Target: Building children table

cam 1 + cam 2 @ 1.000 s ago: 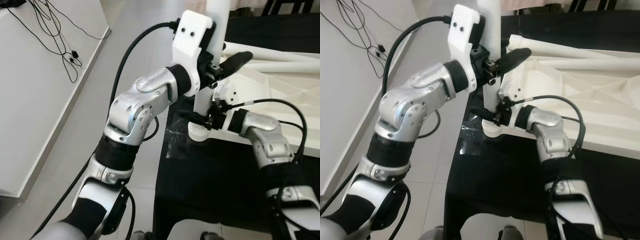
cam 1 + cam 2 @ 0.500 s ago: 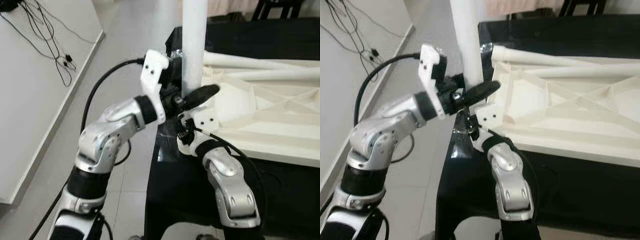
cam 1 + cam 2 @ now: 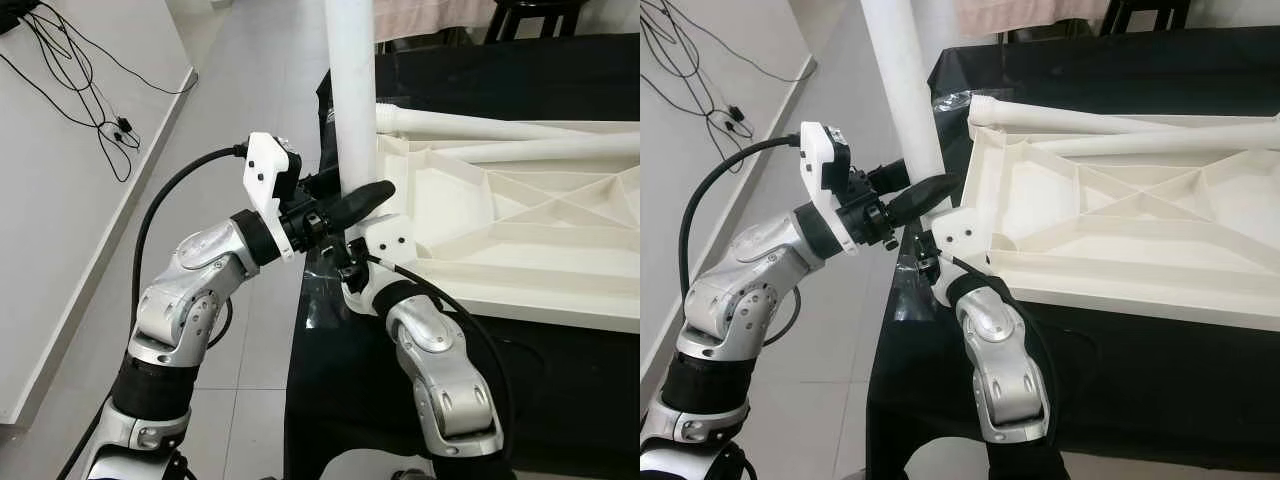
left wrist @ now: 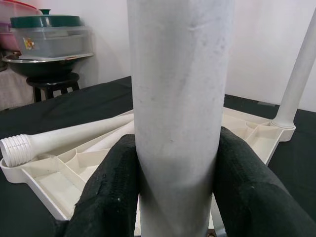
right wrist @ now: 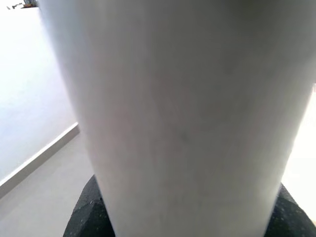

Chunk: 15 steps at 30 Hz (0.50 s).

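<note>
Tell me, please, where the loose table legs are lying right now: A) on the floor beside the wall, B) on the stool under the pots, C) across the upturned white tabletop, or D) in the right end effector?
C: two loose legs lie across the upturned tabletop, while the left end effector grips the upright leg.

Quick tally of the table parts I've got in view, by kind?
Upside-down white tabletop: 1
Upright legs: 2, the near leg gripped by the left gripper and right gripper, and a far leg
Loose legs lying on it: 2
Total: 5
</note>
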{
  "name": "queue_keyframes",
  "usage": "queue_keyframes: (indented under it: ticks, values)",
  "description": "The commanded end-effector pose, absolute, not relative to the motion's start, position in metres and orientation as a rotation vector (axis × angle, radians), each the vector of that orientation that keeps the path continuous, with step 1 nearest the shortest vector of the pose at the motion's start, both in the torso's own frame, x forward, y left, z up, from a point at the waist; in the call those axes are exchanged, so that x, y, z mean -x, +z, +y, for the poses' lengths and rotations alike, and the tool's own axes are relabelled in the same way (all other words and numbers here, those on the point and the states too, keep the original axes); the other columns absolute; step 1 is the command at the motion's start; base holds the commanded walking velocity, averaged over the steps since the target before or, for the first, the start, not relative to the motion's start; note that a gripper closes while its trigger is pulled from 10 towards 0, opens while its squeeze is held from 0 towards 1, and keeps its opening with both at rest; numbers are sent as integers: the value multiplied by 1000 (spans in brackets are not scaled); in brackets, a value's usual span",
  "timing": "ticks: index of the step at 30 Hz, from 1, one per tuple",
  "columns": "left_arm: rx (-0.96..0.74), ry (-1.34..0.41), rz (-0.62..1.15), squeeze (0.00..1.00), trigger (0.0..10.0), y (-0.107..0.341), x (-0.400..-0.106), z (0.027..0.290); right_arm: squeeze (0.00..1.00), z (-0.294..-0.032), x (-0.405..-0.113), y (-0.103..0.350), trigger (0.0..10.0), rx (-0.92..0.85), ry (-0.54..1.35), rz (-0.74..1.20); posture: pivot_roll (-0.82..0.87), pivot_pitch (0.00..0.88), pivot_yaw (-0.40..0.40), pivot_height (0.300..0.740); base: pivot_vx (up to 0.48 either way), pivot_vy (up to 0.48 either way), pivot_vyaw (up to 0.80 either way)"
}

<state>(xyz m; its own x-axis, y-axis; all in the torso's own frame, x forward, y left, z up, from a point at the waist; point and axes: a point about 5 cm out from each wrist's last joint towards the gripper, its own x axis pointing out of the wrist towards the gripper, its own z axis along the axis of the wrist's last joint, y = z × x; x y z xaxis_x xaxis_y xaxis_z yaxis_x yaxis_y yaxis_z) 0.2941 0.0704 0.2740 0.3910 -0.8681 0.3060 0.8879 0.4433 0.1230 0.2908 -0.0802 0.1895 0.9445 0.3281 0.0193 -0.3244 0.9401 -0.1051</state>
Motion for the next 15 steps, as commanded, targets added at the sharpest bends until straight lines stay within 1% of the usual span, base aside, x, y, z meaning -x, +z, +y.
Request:
queue_keyframes:
  ticks: [1,3,4,5,6,7,9,10,12,14,15]
  values:
    - [16,-1245,-254,0,0,255,-285,58,0,-85,-301,189,10000,22,369,9,-10,140,107,740,0,0,0]
    - [11,-1249,-256,0,0,256,-284,57,0,-87,-304,191,10000,31,386,0,-10,140,107,740,0,0,0]
    - [8,-1254,-259,0,0,257,-283,55,255,-93,-310,194,10000,55,427,-24,-8,141,106,740,0,0,0]
    - [8,-1254,-259,0,0,257,-283,55,255,-93,-310,194,10000,55,427,-24,-8,141,106,740,0,0,0]
    - [6,-1263,-266,0,0,258,-282,52,1000,-105,-321,200,10000,87,460,-50,-5,139,106,740,0,0,0]
    - [6,-1263,-266,0,0,258,-282,52,1000,-105,-321,200,10000,87,460,-50,-5,139,106,740,0,0,0]
    - [3,-1275,-281,0,0,259,-282,50,1000,-116,-332,205,10000,120,496,-66,-3,139,109,740,0,0,0]
    - [3,-1275,-281,0,0,259,-282,50,1000,-116,-332,205,10000,120,496,-66,-3,139,109,740,0,0,0]
    - [1,-1284,-291,0,0,261,-281,48,1000,-126,-341,210,10000,163,526,-79,4,138,109,740,0,0,0]
    - [1,-1284,-291,0,0,261,-281,48,1000,-126,-341,210,10000,163,526,-79,4,138,109,740,0,0,0]
    - [0,-1287,-293,0,0,261,-281,47,1000,-131,-346,212,10000,179,552,-81,5,138,109,740,0,0,0]
